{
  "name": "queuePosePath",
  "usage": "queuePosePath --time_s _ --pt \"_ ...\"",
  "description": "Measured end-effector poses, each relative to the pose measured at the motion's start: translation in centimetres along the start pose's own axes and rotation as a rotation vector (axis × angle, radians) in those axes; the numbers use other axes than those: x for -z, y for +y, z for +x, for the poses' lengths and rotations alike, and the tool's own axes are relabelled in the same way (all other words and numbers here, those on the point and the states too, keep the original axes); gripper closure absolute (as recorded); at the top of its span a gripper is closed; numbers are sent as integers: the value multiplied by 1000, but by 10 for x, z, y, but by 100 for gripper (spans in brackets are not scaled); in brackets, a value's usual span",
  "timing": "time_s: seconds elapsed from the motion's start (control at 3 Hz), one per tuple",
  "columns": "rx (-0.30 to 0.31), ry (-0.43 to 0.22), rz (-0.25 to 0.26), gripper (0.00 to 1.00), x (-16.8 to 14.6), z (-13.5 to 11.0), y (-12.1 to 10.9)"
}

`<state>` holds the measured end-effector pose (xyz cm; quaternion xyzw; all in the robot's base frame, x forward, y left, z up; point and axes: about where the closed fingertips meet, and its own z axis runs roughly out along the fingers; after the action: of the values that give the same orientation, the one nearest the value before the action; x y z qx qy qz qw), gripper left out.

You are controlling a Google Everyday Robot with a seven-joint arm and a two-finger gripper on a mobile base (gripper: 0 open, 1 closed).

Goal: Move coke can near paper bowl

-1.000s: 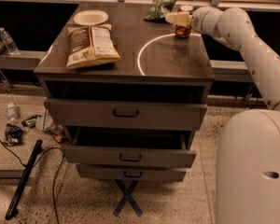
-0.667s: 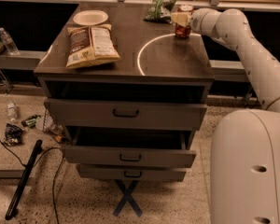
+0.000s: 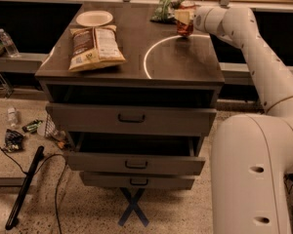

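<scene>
One bulky white robot base [image 3: 254,179] fills the near right corner. Beside it on the speckled floor lie a black rod [image 3: 24,186] and some scattered litter. Behind those stands a dark cabinet above an X marked on the floor. It has three drawers, and the middle drawer [image 3: 134,162] is pulled partway out. On the near left of the cabinet top [image 3: 185,72] a brown-and-white chip bag [image 3: 95,47] lies flat. To its right a thin white arc shows on the surface.

The arm reaches over the right edge to the far right of the top. There the gripper [image 3: 184,16] has its pale fingers closed around the coke can [image 3: 185,29], which sits at the arc's far end. I cannot tell whether the can's base touches the wood. The paper bowl [image 3: 94,18] rests at the far left corner, well apart from the can. A green snack bag [image 3: 165,5] lies just left of the can at the back edge. A water bottle [image 3: 8,43] stands on a ledge off to the left.
</scene>
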<state>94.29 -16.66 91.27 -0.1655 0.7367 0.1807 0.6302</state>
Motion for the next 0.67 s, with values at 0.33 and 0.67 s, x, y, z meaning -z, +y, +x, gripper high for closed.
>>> queuePosePath --time_s 0.33,0.67 --pt "-5 -60 -165 100 -16 -34 68" --pt "-9 -77 -278 100 -33 -44 123"
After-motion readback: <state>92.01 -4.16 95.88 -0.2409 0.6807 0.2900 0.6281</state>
